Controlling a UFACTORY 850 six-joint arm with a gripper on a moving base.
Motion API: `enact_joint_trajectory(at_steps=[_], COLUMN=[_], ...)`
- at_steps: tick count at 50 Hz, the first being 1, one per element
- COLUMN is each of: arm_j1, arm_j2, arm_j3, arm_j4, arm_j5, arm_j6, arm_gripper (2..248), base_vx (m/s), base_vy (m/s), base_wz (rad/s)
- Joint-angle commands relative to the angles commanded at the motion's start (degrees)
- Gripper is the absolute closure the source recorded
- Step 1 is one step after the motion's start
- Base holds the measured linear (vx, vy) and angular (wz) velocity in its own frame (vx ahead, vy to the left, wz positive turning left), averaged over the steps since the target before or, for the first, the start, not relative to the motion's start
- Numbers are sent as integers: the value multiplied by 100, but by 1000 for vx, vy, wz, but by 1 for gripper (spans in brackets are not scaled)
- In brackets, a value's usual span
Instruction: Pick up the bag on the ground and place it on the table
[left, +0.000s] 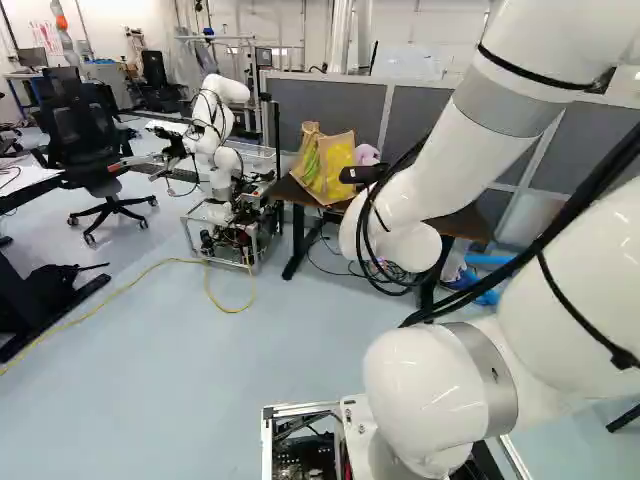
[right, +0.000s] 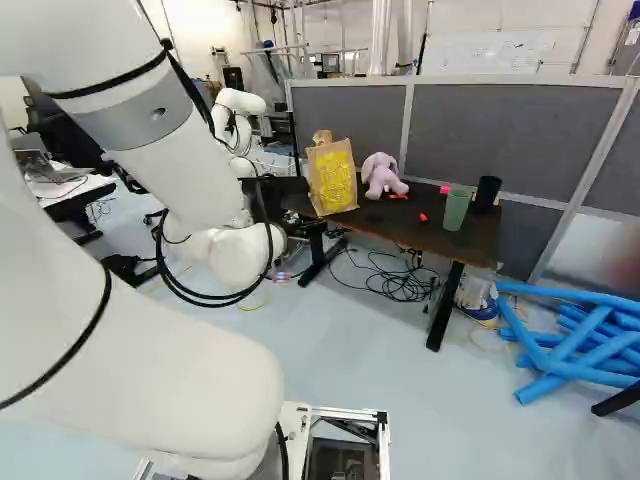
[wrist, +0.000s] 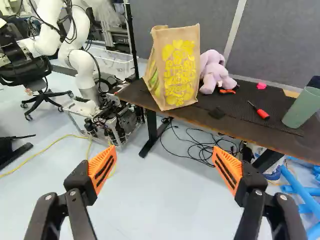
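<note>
A dark part of my gripper shows at the end of the arm in the left base view, its fingers hidden there. In the wrist view the gripper stands wide open, with only floor seen between its orange pads. The brown paper bag with yellow print stands upright on the dark table, at its corner nearest the other robot. It is ahead of the fingers and apart from them. The right base view also shows the bag on the table.
A pink plush toy, a red screwdriver and a green cup are on the table. Another robot stands beside it. Cables lie under the table, blue tubes beyond its far end. A yellow cable crosses the floor.
</note>
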Motion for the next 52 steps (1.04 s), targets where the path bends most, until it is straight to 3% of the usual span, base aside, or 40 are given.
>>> enact_joint_trajectory(at_steps=[22, 52], arm_j1=[11, 13], arm_j2=[143, 160], arm_j3=[306, 344], arm_j4=[-8, -10], arm_j5=[314, 353], arm_j6=[44, 50], arm_gripper=[3, 3], base_vx=[0, 0], base_vy=[0, 0], base_wz=[0, 0])
